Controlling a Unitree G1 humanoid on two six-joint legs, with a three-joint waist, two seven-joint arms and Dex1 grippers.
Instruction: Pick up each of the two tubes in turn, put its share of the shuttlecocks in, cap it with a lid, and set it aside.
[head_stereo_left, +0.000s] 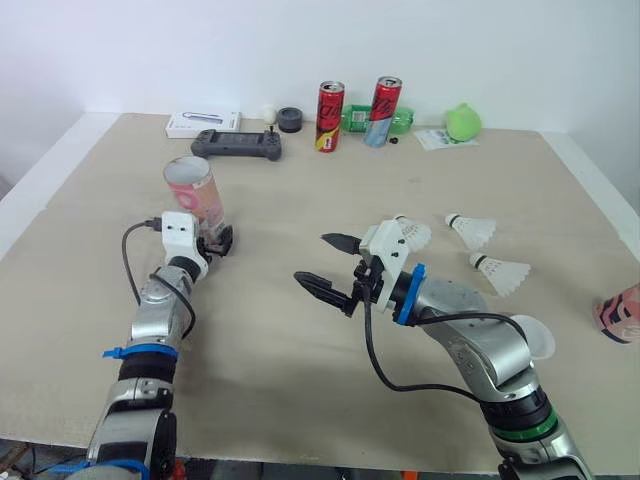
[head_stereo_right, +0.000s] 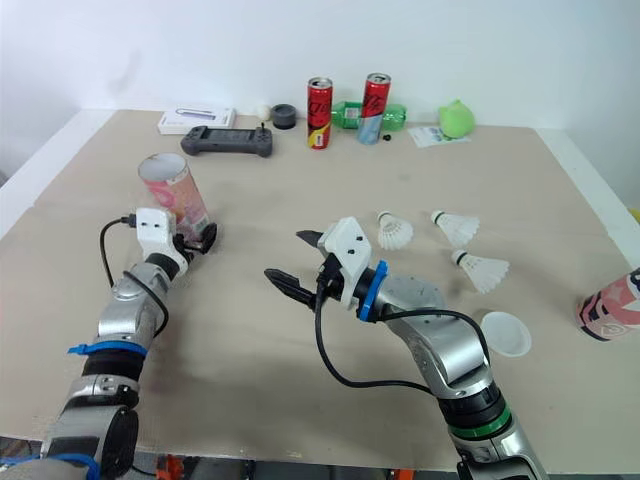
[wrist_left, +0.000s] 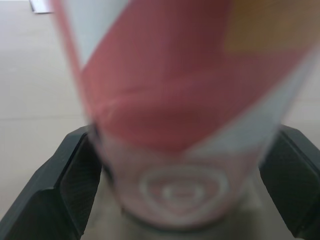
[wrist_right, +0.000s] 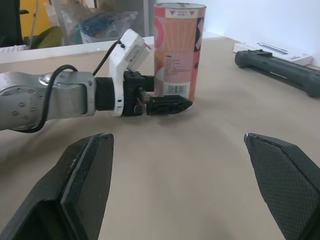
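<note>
Left eye view: the left gripper (head_stereo_left: 218, 242) has its fingers (wrist_left: 75, 185) open on either side of the base of the pink tube (head_stereo_left: 192, 190), which stands upright near the left side of the bench (head_stereo_left: 280, 350), mouth up. The right gripper (head_stereo_left: 315, 260) hovers mid-bench with its fingers spread wide and nothing between them, aimed toward the tube.

3 shuttlecocks lie on the right: 1 just behind the right wrist (head_stereo_left: 410, 233), 1 farther right (head_stereo_left: 472, 230) and 1 nearer the robot (head_stereo_left: 503, 272). A white lid (head_stereo_right: 505, 333) lies beside the right forearm.

The step in hand looks like filling this 1st tube. To do it well, I would first close the left gripper on the tube and keep the tube plumb, so that its mouth makes a steady target. The right gripper should turn back to the nearest shuttlecock, pinch it lightly near the cork so as not to crush the feathers, and drop it cork first into the mouth. A grip this low could let the tube tip if nudged.

The inside of the tube cannot be seen, so its contents are unknown. The 2nd tube (head_stereo_right: 612, 305) lies at the far right, cut off by the edge. The left wrist view is blurred at close range
</note>
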